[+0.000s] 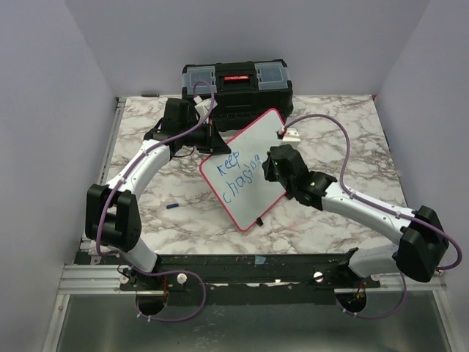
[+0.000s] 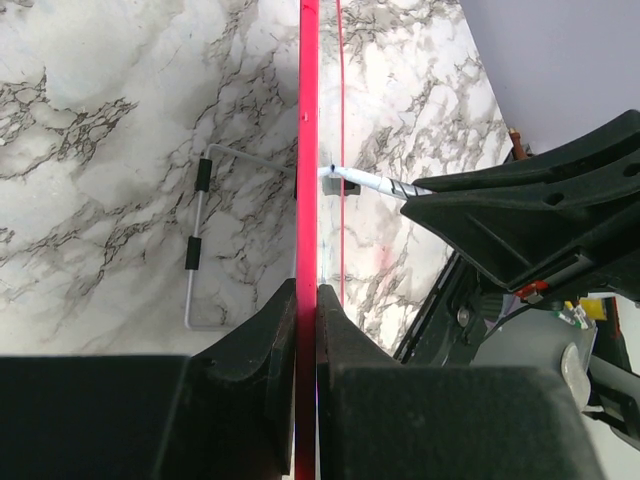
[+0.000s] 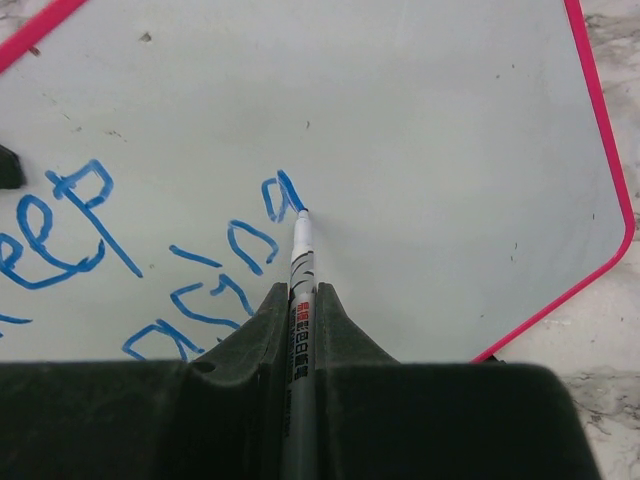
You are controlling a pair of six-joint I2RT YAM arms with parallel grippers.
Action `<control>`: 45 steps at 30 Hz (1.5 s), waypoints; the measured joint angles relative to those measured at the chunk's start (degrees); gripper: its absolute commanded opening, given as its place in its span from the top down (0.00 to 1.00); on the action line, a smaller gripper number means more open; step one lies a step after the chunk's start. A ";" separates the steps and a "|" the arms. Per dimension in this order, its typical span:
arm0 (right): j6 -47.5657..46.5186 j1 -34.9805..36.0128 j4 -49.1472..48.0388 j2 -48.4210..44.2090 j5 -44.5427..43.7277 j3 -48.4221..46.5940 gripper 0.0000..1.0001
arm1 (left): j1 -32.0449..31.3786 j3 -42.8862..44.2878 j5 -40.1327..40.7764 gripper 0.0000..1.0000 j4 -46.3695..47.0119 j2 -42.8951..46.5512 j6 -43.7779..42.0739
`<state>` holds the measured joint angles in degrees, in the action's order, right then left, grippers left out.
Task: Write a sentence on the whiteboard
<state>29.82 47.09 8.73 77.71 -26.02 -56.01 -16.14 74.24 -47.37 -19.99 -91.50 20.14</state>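
- Nearest the lens in the right wrist view, the right gripper (image 3: 300, 300) has its fingers pressed onto a marker (image 3: 300, 255). The barrel runs out between them and the blue tip touches the board.
- The marble-patterned table (image 1: 146, 227) carries everything. A black toolbox (image 1: 237, 88) sits at its far edge, behind the board.
- The whiteboard (image 1: 258, 136) stands mid-table between the two arms, turned cornerwise and tilted. Whether its lower corner rests on the table I cannot tell.
- The left gripper (image 2: 307, 295) pinches the board's red rim, seen edge-on in the left wrist view, with the fingers closed tight on it.
- The sentence (image 1: 236, 177) so far reads "keep" and most of "chasing" in slanted blue lines. The tip sits at the last letter of the second line, so I judge the writing about two thirds done, with the third word not yet begun.
- Handling, as a judgement: the board looks thin, stiff and light, with a slick face. Held by one edge, it may swing or slip under the tip, so light strokes suit it. The rim is the place to hold, since fingers on the face would smear the ink.
- A bent wire (image 2: 195, 250) with two black sleeves juts from the back of the board, most likely its stand.
- A small blue cap (image 1: 173, 206) lies near the left arm.
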 measured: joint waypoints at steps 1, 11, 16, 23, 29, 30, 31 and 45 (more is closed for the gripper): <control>0.17 -0.04 -0.09 -0.37 0.20 0.70 0.99 | 0.00 0.00 0.07 1.00 -0.07 0.00 0.00; 1.77 -0.31 -0.13 -3.06 1.99 5.64 0.99 | 0.26 0.00 0.37 1.00 -0.83 0.00 0.02; 2.40 -0.35 -0.26 -3.61 3.04 6.40 0.99 | 0.28 0.00 0.44 1.00 -0.98 0.00 0.02; 2.82 -0.44 -0.42 -4.11 4.79 6.73 0.99 | 0.33 0.00 0.48 1.00 -1.16 0.00 0.02; 2.69 -0.46 -0.66 -4.79 6.47 6.73 0.99 | 0.33 0.11 0.46 1.00 -1.27 0.00 0.00; 2.69 -0.44 -0.61 -5.03 6.75 6.73 0.99 | 0.26 0.24 0.44 1.00 -1.40 0.00 -0.07; 2.67 -0.44 -0.55 -5.31 7.08 6.73 0.99 | 0.22 0.35 0.39 1.00 -1.51 0.00 -0.17; 1.79 -0.39 0.85 -16.41 6.62 8.09 0.99 | -0.13 1.09 0.44 1.00 -2.97 0.42 -0.87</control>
<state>31.62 46.70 9.58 61.30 -19.40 -47.92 -16.27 75.33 -46.94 -22.96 -91.09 19.27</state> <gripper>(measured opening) 0.120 0.101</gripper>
